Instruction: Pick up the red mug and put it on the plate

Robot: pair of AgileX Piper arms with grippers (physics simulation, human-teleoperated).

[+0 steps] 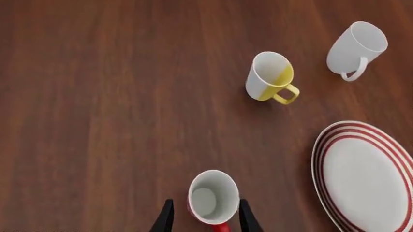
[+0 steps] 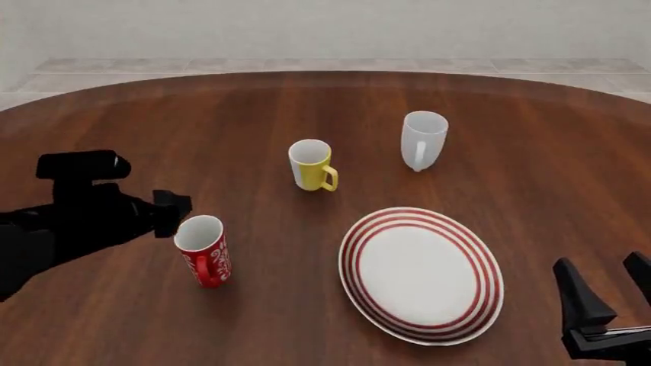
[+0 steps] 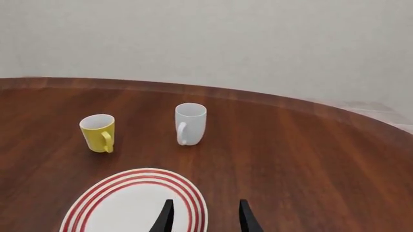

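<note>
Nothing legible anywhere; the red mug (image 2: 204,258) bears white markings (too small to read).

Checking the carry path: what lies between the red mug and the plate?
Nothing. In the front view only bare table separates the red mug from the plate; the yellow mug stands farther back. The left wrist view agrees.

Light reads even and soft in all three feeds, moderately bright, no hard source I can place. Shadows are faint: I see only a weak dark patch hugging the base of the red mug (image 2: 204,259) and under the plate (image 2: 421,328) rim toward 6 o'clock. Table (image 2: 203,122) shows slight sheen, no glare. Focus sharp throughout; no blur, no obvious edge distortion.
</note>
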